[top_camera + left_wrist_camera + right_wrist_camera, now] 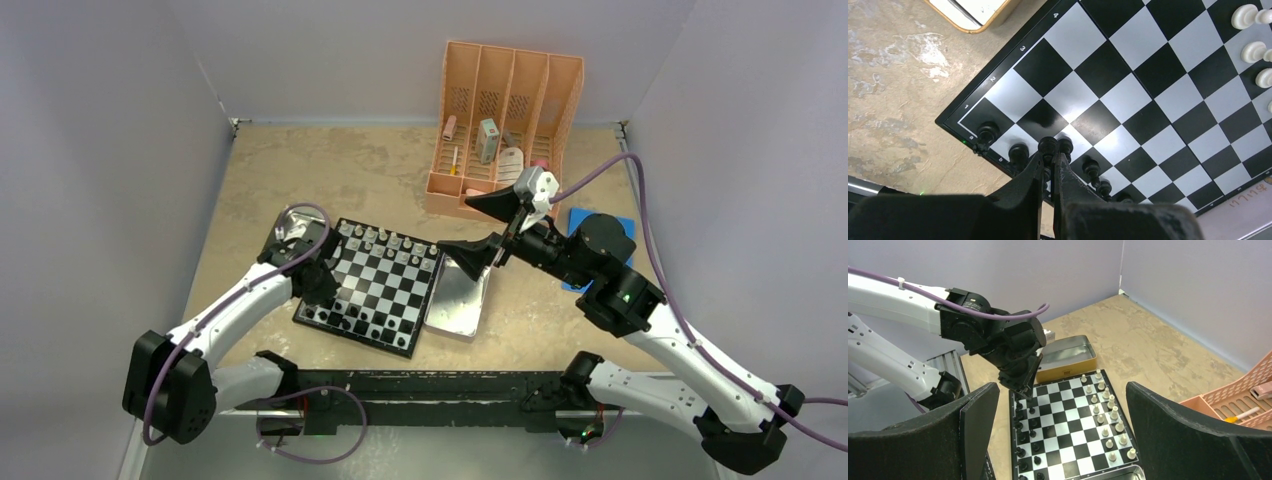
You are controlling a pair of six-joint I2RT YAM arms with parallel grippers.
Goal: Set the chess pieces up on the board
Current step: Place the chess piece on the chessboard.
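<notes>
Left tool [1049, 162] pinches a black piece [1048, 145]; lower it straight onto the board [1128, 95], clear of neighbours [1019, 151]. Right tool [453, 223] idles, spread.

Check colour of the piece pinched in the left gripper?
Black: the black piece sits between the left gripper fingers. It shows best in the left wrist view.
</notes>
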